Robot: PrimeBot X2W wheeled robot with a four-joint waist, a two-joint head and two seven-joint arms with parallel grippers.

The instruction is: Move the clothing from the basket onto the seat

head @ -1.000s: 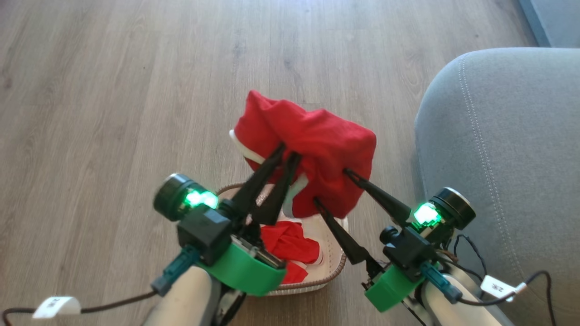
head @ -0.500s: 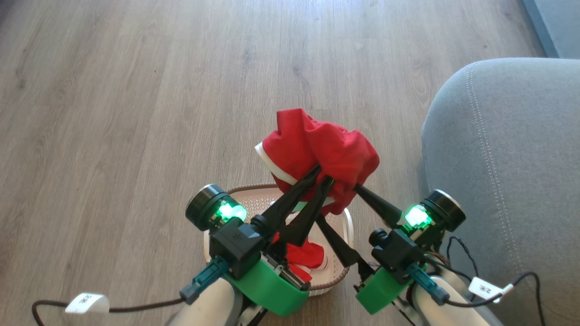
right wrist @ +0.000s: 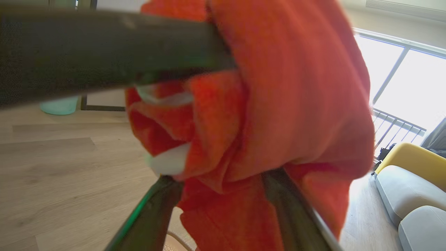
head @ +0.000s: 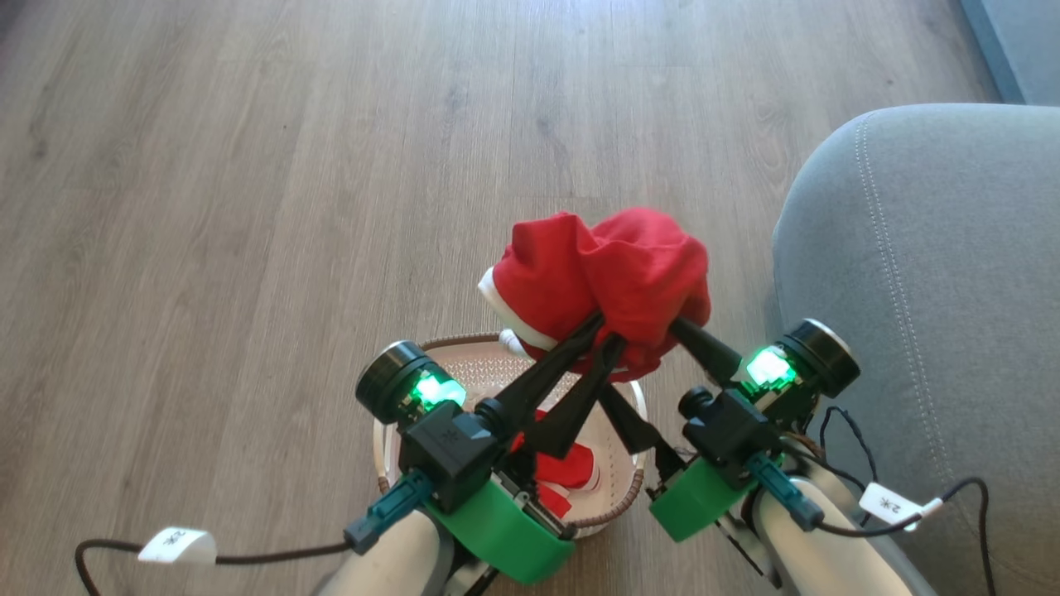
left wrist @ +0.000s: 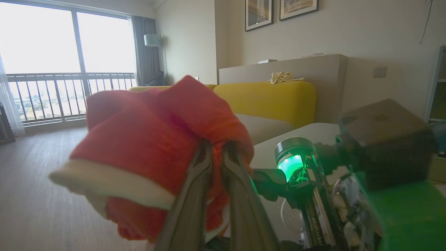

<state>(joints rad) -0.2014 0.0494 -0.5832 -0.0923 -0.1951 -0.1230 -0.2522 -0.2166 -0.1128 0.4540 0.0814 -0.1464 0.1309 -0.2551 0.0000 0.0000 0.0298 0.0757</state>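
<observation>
Above the wood floor (head: 248, 207), left tool (head: 609, 329) pinches clothing (head: 613, 265); right tool (head: 642, 356) spread wide, beside grey seat (head: 911, 248).

Wood-plank floor (head: 248, 165); cream basket (head: 480, 368) sits on it, grey seat (head: 911, 290) near.

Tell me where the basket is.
In the head view, the basket stands on the floor at bottom centre, below the lifted red garment and left of the seat.

Home living room: the seat (head: 911, 290) and a yellow sofa (left wrist: 264, 99) are standing on wood-plank floor (head: 248, 165), framed pictures (left wrist: 259, 14) hanging above, curtained balcony window (left wrist: 41, 38) glowing.
</observation>
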